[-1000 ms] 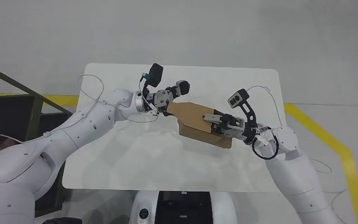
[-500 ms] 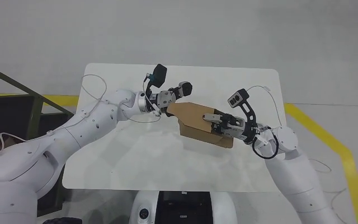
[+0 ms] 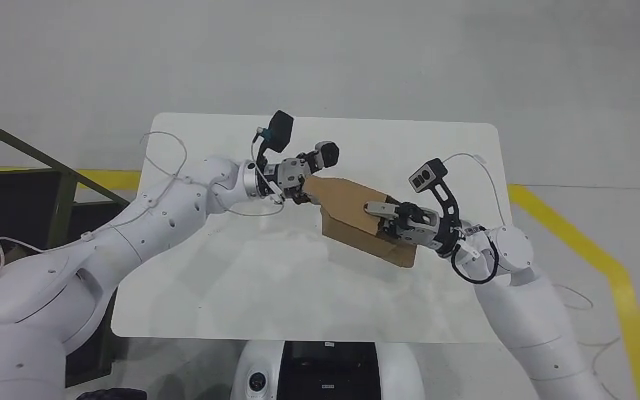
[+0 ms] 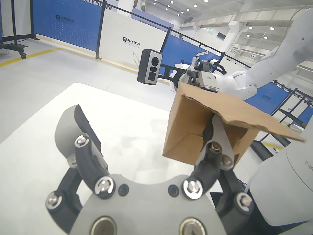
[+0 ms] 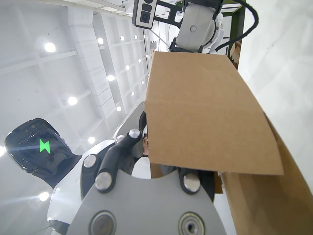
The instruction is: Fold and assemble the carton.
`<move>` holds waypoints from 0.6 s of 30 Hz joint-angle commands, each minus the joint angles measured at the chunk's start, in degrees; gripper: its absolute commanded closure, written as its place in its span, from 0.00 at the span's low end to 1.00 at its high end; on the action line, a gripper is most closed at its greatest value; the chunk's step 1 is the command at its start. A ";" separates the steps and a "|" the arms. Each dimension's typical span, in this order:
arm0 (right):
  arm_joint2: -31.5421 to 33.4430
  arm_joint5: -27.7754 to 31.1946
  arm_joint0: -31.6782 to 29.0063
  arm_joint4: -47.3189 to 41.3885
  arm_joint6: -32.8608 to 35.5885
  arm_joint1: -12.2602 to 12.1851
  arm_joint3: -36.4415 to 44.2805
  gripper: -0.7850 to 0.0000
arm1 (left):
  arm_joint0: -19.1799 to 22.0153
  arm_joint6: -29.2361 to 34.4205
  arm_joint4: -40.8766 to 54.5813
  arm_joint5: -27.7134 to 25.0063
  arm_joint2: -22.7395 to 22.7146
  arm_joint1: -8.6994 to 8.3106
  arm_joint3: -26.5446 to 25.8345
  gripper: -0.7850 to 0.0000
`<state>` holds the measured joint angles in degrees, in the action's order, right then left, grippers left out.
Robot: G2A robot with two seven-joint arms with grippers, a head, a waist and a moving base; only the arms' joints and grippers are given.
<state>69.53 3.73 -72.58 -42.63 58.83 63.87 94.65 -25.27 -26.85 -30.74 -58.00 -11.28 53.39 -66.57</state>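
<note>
The carton (image 3: 360, 212) is over the middle of the desk (image 3: 200, 290), opened into a tube, so the step in hand looks like closing its end flaps. The right hand (image 3: 384, 212) is clamped on the far end's wall, while the left hand (image 4: 146, 121) stands wide apart at the near open end, one finger (image 4: 217, 133) inside under the loose top flap (the other free outside). Next, I judge, the left hand must fold that flap inward against the right's steady hold.

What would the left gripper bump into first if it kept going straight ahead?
Probably the carton: its side wall stands between the open jaws of the left gripper, with one jaw inside it.
</note>
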 commanded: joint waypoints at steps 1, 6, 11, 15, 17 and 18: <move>0.30 0.02 -0.03 0.12 0.02 -0.04 -0.14 1.00 | -0.24 -0.47 -0.21 0.00 -0.13 -0.61 -0.29 0.00; 0.55 0.00 0.03 -0.03 0.08 -0.04 -0.20 1.00 | -1.13 -1.55 -0.29 0.00 -0.69 -2.38 -0.36 0.00; 0.60 0.00 0.22 0.11 0.08 -0.01 -0.44 1.00 | -1.99 -3.38 -0.54 0.00 -1.84 -4.13 -1.99 0.00; 0.63 0.05 0.36 0.20 -0.15 0.03 -0.86 1.00 | -2.74 -4.75 -1.46 0.00 -2.63 -5.32 -3.82 0.00; 0.61 0.13 0.41 0.21 -0.29 0.06 -0.89 1.00 | -2.96 -4.86 -2.10 0.00 -2.80 -5.75 -4.73 0.00; 0.59 0.20 0.43 0.20 -0.31 0.07 -0.89 1.00 | -3.09 -4.98 -2.29 0.00 -2.84 -5.93 -5.10 0.00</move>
<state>70.14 3.87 -72.17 -42.43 58.54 63.93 93.75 -28.25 -31.75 -32.80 -58.00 -14.08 47.63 -71.29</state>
